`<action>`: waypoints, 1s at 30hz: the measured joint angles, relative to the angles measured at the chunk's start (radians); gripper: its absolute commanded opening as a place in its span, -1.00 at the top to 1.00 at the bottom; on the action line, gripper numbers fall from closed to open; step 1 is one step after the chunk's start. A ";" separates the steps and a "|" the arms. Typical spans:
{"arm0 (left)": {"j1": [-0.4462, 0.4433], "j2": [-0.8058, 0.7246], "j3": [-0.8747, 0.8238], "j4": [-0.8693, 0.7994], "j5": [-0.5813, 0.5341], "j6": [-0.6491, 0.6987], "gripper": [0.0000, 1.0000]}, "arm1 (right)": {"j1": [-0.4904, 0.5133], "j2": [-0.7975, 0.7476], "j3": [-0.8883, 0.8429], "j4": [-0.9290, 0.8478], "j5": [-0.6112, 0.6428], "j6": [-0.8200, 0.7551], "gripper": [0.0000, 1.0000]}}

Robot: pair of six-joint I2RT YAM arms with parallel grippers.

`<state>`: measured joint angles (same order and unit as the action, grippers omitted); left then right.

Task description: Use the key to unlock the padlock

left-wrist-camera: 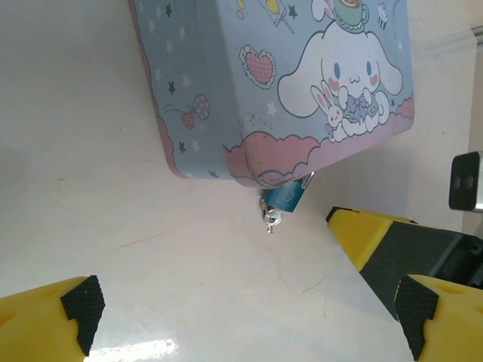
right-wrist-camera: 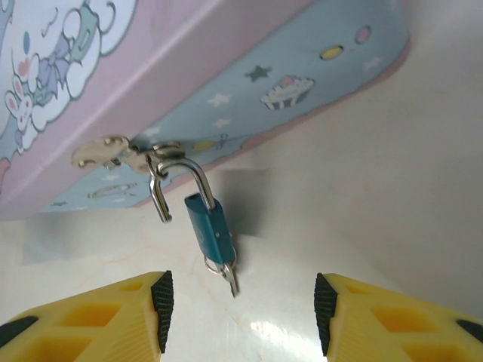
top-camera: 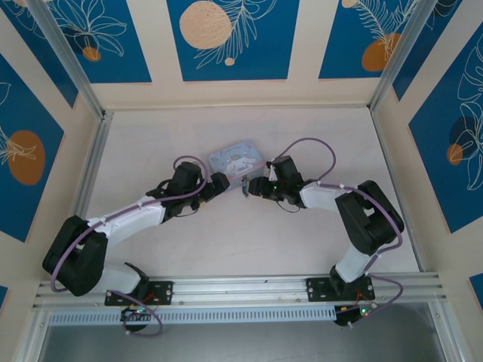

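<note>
The small teal padlock hangs from the hasp on the pale blue tin. One leg of its shackle stands free of the body. The key sticks out of its underside on a small ring. My right gripper is open just short of the padlock, one finger to each side, touching nothing. My left gripper is wide open on the other side, a short way back from the padlock and key. From above, both grippers flank the padlock.
The tin lies mid-table with its cartoon lid up. A yellow finger of the right gripper shows in the left wrist view, close to the padlock. Bare pale tabletop lies all around, with walls at the edges.
</note>
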<state>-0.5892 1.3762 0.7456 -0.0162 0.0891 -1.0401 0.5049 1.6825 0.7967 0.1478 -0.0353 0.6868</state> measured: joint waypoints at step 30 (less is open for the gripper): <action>0.051 0.081 0.148 -0.076 -0.009 0.082 -1.00 | 0.071 0.136 0.075 0.029 0.010 0.008 0.73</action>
<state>-0.5385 1.4574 0.8932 -0.0921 0.0799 -0.9577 0.5762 1.8187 0.8719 0.1764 -0.0257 0.6945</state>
